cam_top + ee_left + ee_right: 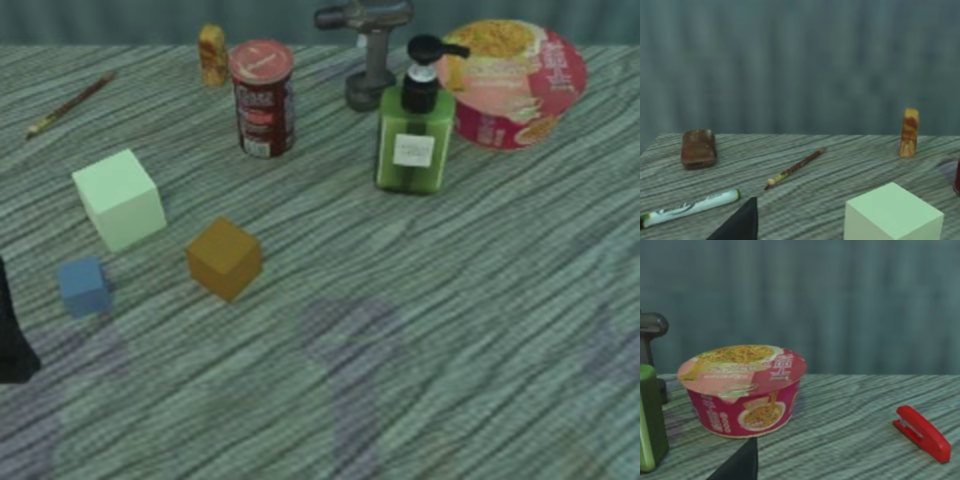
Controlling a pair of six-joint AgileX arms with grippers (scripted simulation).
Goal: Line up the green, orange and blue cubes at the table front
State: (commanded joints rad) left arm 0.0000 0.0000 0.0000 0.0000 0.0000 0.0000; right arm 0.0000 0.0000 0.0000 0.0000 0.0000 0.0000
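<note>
Three cubes lie on the left half of the table [420, 300], all apart from one another. Taking the orange cube [224, 259] as landmark: the mint-green cube [119, 199], the largest, sits to its left and farther back; the blue cube [83, 285], the smallest, sits to its left and slightly nearer the front, just in front of the green cube. None of the three is held.

Behind the orange cube stands a red can [262, 97], with a small orange-brown bottle [212, 54] beside it. Farther right of the cube and toward the back stand a green pump bottle [415, 125], a grey drill [372, 50] and a pink noodle bowl [510, 82]. A pencil [70, 104] lies at the back left.

Left arm: only a dark part [14, 335] shows at the top view's left edge, left of the blue cube; whether its fingers are spread or pressed together cannot be told. Right arm: out of the top view; its fingers likewise cannot be judged.

Left wrist view: also a marker [689, 207] and a brown block [698, 148]. Right wrist view: a red stapler [922, 432] beside the bowl.
</note>
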